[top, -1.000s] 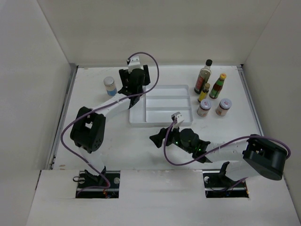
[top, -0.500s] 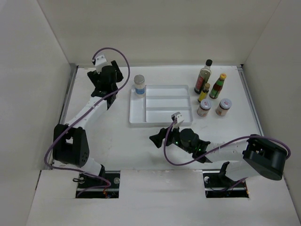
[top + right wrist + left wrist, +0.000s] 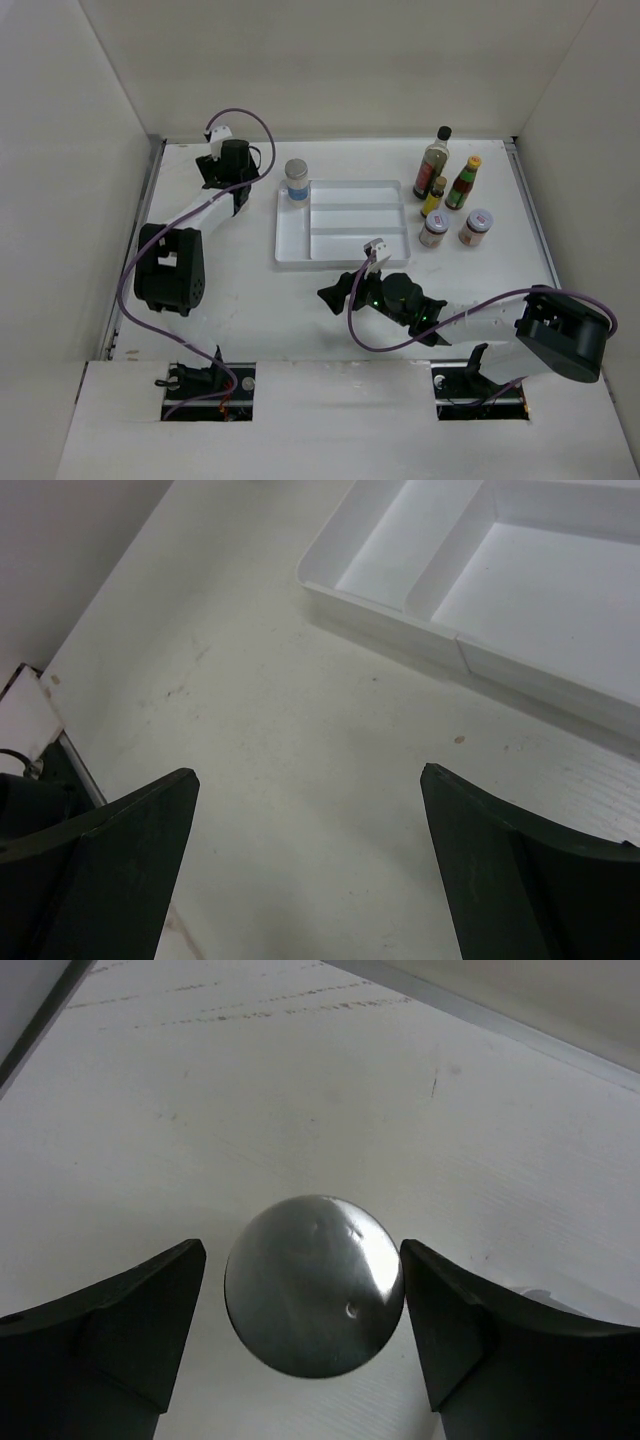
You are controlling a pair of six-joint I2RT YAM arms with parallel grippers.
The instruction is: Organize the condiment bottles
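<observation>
— Right claw (image 3: 307, 780)?
— Spread wide, nothing between its fingers (image 3: 100, 860), bare table (image 3: 250, 710) beneath. The white tray (image 3: 385, 615) lies just ahead of it, to its right.
— Left claw (image 3: 302, 1260)?
— Farther out. It straddles the grey lid of a jar (image 3: 313, 1298); a sliver of table shows on one side. It is not gripping.
— Other bottles?
— A second grey-lidded jar (image 3: 297, 182) stands in the tray's far left corner, right of that claw. A cluster of five bottles (image 3: 433, 197) sits beyond the right claw, to its right.
</observation>
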